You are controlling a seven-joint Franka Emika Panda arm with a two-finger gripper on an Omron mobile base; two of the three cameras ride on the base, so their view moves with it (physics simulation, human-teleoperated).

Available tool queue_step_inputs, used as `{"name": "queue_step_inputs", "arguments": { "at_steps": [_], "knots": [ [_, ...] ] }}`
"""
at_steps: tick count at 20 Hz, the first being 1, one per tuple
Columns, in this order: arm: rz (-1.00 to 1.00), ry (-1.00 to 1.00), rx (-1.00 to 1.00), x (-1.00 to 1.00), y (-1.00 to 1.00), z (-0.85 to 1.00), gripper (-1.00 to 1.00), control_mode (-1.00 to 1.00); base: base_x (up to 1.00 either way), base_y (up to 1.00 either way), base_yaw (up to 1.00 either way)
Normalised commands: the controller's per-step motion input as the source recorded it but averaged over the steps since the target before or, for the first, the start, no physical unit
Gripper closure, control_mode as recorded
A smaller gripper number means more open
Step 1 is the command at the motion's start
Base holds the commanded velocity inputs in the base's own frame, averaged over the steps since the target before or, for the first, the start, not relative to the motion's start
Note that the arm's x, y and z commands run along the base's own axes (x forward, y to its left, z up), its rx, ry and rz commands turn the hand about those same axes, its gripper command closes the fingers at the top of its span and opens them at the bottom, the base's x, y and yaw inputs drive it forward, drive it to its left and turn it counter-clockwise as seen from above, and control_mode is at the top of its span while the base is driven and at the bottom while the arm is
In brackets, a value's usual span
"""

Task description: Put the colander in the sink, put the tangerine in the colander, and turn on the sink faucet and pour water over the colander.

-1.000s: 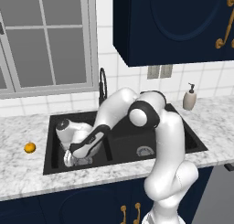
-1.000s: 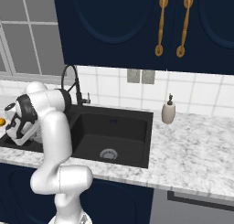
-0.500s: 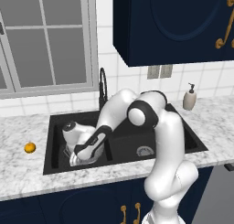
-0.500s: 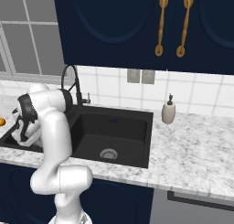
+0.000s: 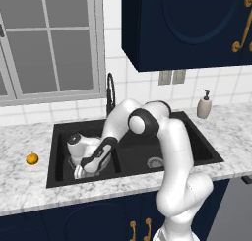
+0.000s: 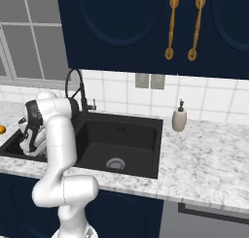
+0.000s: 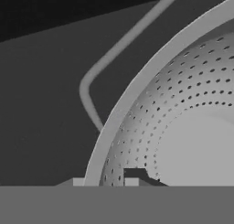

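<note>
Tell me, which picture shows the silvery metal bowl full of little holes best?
The hand view: the perforated silvery metal colander shows its rim, holes and loop handle close up. The left base view has it mostly behind the arm.

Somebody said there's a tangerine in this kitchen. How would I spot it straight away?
Start at the black double sink set in the speckled marble counter under the window. Follow the counter away from the sink's colander side, opposite the beige soap dispenser. There the tangerine sits alone: small, round, and the only orange thing on the stone.

Silvery-grey hole-dotted colander [image 7: 183, 127], black sink [image 5: 192, 136], orange tangerine [image 5: 32, 159], speckled grey-white counter [image 6: 209, 159].
</note>
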Motion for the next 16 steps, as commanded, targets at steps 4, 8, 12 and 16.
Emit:
{"name": "queue_step_inputs", "arguments": {
  "at_steps": [4,8,12,16],
  "knots": [
    [0.00,0.00,0.00,0.51,0.00,-0.30,1.00,-1.00,0.00,0.00,0.00],
    [0.00,0.01,0.00,0.43,0.06,-0.35,1.00,-1.00,0.00,0.00,0.00],
    [0.02,0.00,0.00,0.21,0.02,-0.32,1.00,-1.00,0.00,0.00,0.00],
    [0.04,-0.01,0.00,0.04,-0.08,-0.11,-1.00,-1.00,0.00,0.00,0.00]
  ]
}}
